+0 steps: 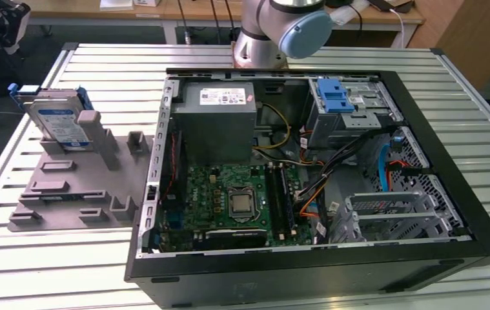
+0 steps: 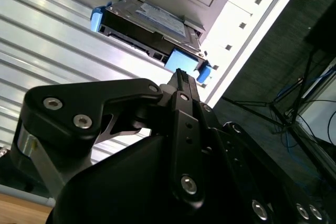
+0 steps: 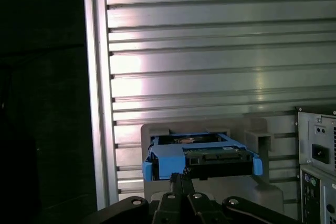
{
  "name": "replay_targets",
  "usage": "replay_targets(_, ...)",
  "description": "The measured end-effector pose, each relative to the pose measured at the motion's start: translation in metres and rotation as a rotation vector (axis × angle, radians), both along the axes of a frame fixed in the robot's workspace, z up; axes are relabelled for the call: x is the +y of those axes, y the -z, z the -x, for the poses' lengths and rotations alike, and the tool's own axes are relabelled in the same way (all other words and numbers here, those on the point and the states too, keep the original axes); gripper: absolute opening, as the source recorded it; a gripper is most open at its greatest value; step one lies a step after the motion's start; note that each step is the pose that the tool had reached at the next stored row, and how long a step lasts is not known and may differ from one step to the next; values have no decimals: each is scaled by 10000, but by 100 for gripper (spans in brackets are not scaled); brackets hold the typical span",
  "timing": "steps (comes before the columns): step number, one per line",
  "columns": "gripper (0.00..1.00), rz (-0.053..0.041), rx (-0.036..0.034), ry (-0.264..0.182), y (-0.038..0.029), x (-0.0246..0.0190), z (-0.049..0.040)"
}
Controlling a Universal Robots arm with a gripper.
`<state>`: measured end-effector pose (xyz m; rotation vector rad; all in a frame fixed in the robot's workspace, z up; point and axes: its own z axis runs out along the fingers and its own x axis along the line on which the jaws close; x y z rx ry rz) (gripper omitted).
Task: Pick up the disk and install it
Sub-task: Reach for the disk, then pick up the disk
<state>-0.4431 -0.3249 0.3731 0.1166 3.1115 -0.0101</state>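
Note:
The disk (image 1: 62, 119), silver with a white-and-blue label and a blue carrier frame, stands on edge in a slot of the grey holder (image 1: 81, 187) on the exterior view's left. Both wrist views show the disk (image 2: 149, 24) (image 3: 202, 156) a short way beyond my gripper (image 2: 180, 73) (image 3: 181, 176). The black fingers are shut, tips together, with nothing between them. They point at the disk's blue end and stay apart from it.
An open computer case (image 1: 451, 129) lies on the slatted metal table (image 1: 46, 258). Inside are a grey power supply box (image 1: 219, 119), a green motherboard (image 1: 227, 200) and a grey drive cage with a blue latch (image 1: 348, 103). The arm's base (image 1: 262, 39) stands behind the case.

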Motion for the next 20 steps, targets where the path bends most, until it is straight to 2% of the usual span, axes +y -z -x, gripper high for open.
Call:
replay_targets(9, 11, 0, -1, -3, 2, 0, 37)
replay_targets(20, 11, -1, -1, -57, 2, 0, 37)
